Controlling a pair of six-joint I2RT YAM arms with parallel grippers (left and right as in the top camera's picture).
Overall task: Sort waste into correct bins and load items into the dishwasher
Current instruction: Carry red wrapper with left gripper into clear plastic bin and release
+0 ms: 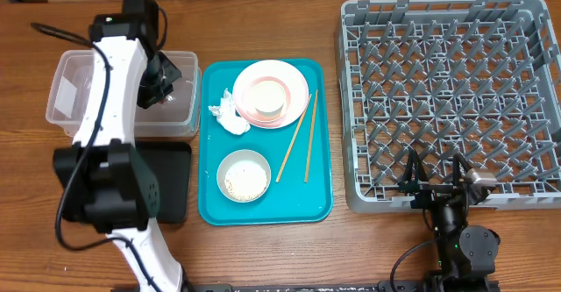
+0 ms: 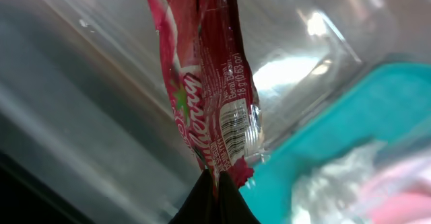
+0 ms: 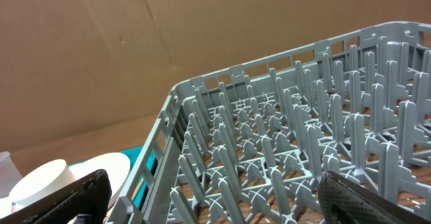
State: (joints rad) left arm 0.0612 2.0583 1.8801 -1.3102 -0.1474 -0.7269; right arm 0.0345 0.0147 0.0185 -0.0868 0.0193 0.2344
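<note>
My left gripper [image 1: 161, 83] is over the clear plastic tub [image 1: 79, 77] and is shut on the red snack wrapper [image 2: 209, 89], which hangs inside the tub in the left wrist view. The crumpled white tissue [image 1: 226, 115] lies on the teal tray [image 1: 263, 206] beside the pale pink plate [image 1: 294, 86], which carries a small cup [image 1: 268, 96]. A white bowl [image 1: 244, 175] holds rice grains. Two wooden chopsticks [image 1: 302, 138] lie on the tray's right side. My right gripper [image 1: 436, 180] is open and empty at the front edge of the grey dish rack [image 1: 447, 99].
The flat black tray [image 1: 171, 182] lies in front of the tub, partly hidden by my left arm. The rack's pegs [image 3: 289, 157] fill the right wrist view, with a white dish [image 3: 67, 173] at its left edge.
</note>
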